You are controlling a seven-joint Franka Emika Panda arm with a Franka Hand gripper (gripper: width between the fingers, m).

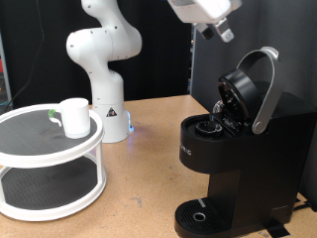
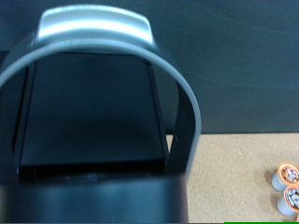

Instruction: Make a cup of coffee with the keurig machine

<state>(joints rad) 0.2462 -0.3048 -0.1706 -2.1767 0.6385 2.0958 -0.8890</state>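
The keurig machine (image 1: 233,164) stands on the wooden table at the exterior view's right. Its lid (image 1: 238,94) is raised, with the grey-silver handle (image 1: 265,89) arched above and the pod chamber (image 1: 210,124) exposed. I cannot tell whether a pod is inside. The white cup (image 1: 74,116) sits on the top tier of a round white stand (image 1: 50,149) at the left, far from the machine. My gripper (image 1: 218,32) hangs at the top edge, above the open lid, touching nothing. The wrist view shows the handle (image 2: 93,23) and the black machine body (image 2: 89,112), but no fingers.
The white arm's base (image 1: 104,69) stands behind the stand. A small green patch is on the cup's handle. Two coffee pods (image 2: 285,175) lie on the wooden table (image 2: 234,177) beside the machine in the wrist view. The machine's round drip base (image 1: 203,213) is bare.
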